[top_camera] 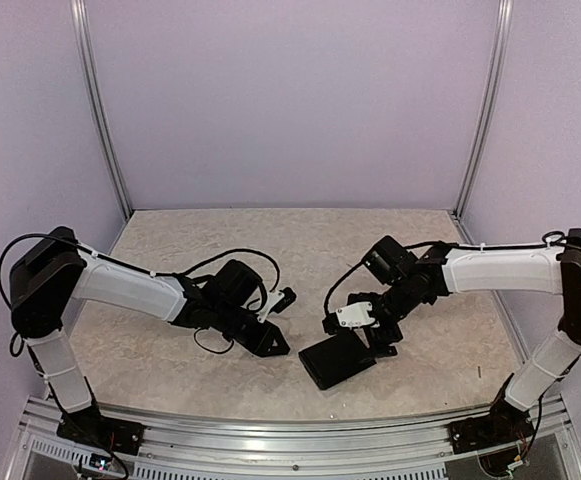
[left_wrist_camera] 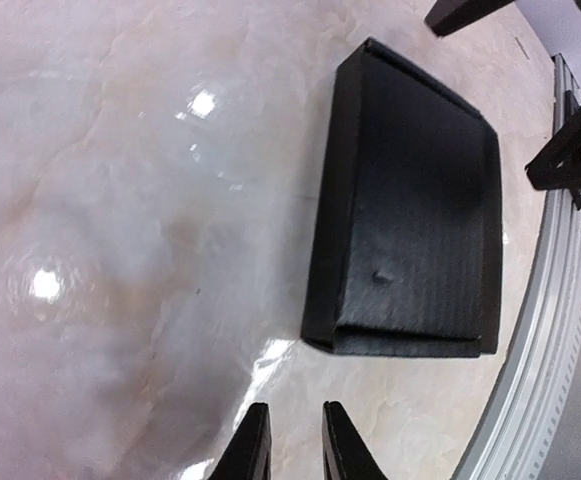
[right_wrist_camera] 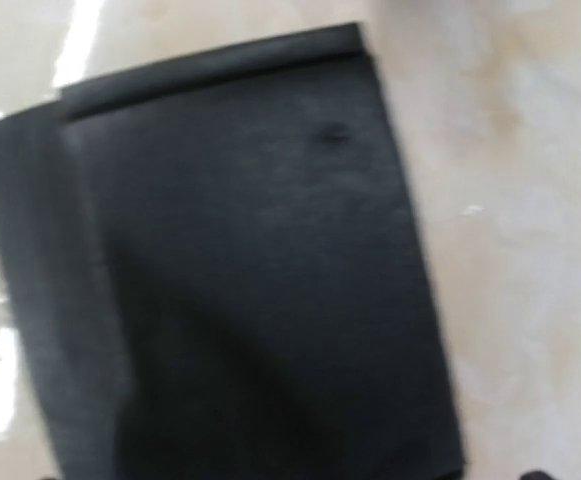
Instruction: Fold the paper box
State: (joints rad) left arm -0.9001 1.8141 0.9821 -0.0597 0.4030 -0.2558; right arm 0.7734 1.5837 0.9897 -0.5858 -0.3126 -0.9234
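One white tag [top_camera: 353, 315] sits on the right gripper [top_camera: 360, 338], and whatever is printed on it is too small for us to read. The paper box [left_wrist_camera: 410, 200] lies flat on the table [top_camera: 270, 240], folded into a slim black slab. It is directly under the right gripper and just ahead of the left gripper [left_wrist_camera: 296, 415], a little off to that gripper's side.

From the left wrist we see the left fingers [left_wrist_camera: 255, 450] parted only narrowly, with bare table between them. In the same view the two right fingers stand wide apart, one beyond the box's far corner and one past its long edge, and they grip nothing.

Around the grippers we see black cables [top_camera: 232, 257] looping over the left arm, a ribbed aluminium rail [left_wrist_camera: 540, 350] beyond the box's near side, and glare spots on the pale marbled surface.

The right wrist view is blurred. The box fills it and is cut off at the lower edge, and that gripper's own fingers are not clearly visible there.
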